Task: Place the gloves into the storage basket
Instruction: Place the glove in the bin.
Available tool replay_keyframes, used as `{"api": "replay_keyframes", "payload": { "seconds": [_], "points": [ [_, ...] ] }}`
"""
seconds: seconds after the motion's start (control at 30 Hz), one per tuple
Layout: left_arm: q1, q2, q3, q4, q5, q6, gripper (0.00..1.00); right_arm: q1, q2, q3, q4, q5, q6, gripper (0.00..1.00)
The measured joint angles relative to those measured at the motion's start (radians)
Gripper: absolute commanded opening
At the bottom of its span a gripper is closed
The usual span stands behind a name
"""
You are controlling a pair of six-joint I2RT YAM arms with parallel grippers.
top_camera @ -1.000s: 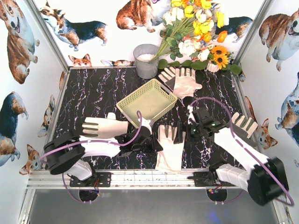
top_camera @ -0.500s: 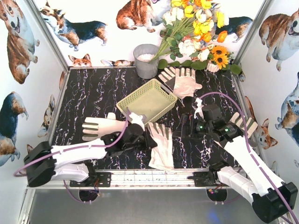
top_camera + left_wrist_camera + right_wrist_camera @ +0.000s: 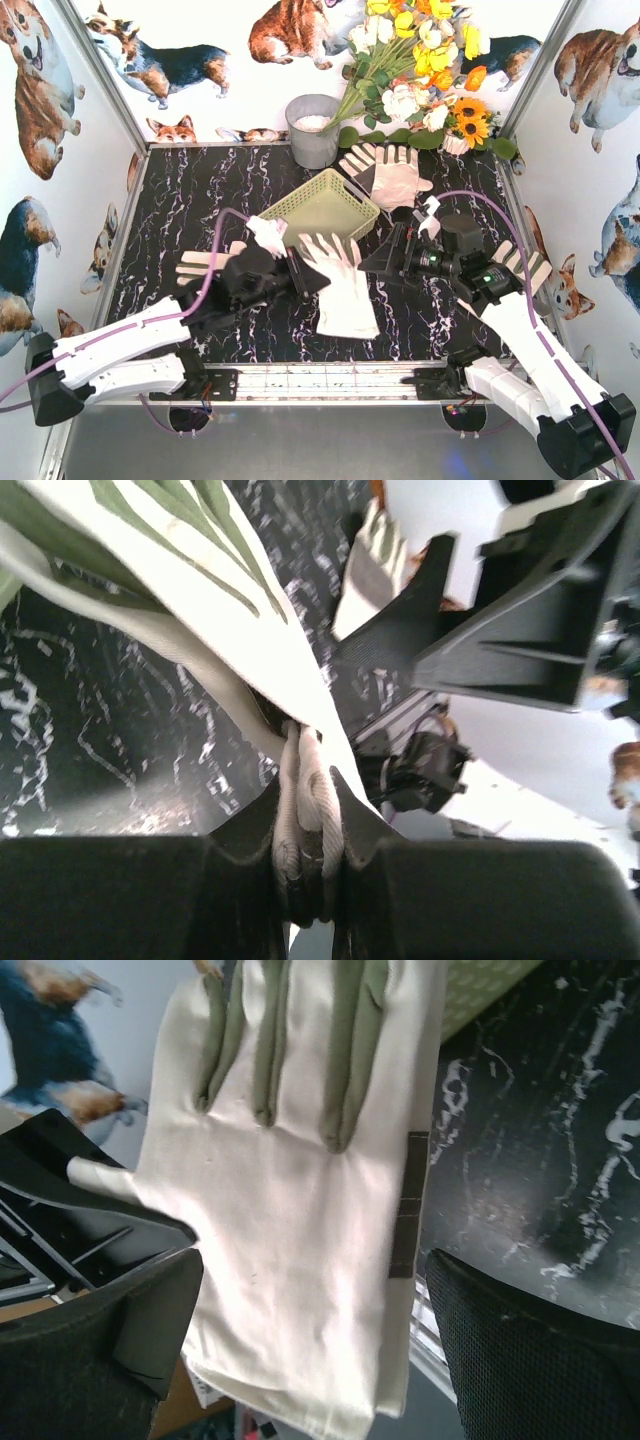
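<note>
— as you look over the black table (image 3: 190, 190), what's crowding the spot?

— a grey bucket (image 3: 312, 130) and a bunch of flowers (image 3: 420, 70) stand at the back. a pair of gloves (image 3: 388, 175) lies flat just in front of them. there's a left-side glove (image 3: 200, 267) half under the left arm, and a right-side glove (image 3: 527, 265) pokes out behind the right arm. the basket (image 3: 318, 210) sits mid-table.

— and the one up in the air?

— the raised glove (image 3: 342, 285) hangs just this side of the basket, its fingertips over the near rim as seen from above. the left gripper (image 3: 305, 815) is clamped tight on its side edge, with the fabric bunched between the jaws. the right gripper (image 3: 315, 1265) faces the glove from the other side, its fingers spread wide and gripping nothing. the glove hangs across the gap ahead of them, and i can't tell if it touches.
</note>
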Motion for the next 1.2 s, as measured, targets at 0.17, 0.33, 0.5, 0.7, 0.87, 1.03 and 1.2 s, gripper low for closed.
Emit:
{"api": "replay_keyframes", "payload": {
  "seconds": [0.17,0.33,0.5,0.7,0.87,1.03,1.2],
  "points": [
    [0.035,-0.019,0.113,-0.028,0.002,0.025,0.0,-0.009,-0.014,-0.026,0.109,-0.043,0.118,0.97],
    [0.089,-0.005,0.219,-0.038,0.051,0.057,0.0,-0.011,-0.018,-0.077,0.229,-0.082,0.237,0.98],
    [0.119,0.036,0.274,-0.03,0.13,0.082,0.0,-0.011,-0.018,-0.11,0.391,-0.126,0.35,0.98],
    [0.163,0.066,0.284,-0.001,0.251,0.09,0.0,-0.011,-0.017,-0.133,0.609,-0.164,0.473,0.97],
    [0.178,0.076,0.321,0.025,0.319,0.094,0.0,-0.011,0.015,-0.135,0.791,-0.2,0.568,0.91],
    [0.195,0.076,0.342,0.041,0.363,0.097,0.0,-0.011,0.072,-0.135,0.939,-0.24,0.655,0.82],
    [0.215,0.083,0.351,0.063,0.409,0.093,0.0,-0.011,0.077,-0.137,1.006,-0.245,0.691,0.94]
  ]
}}
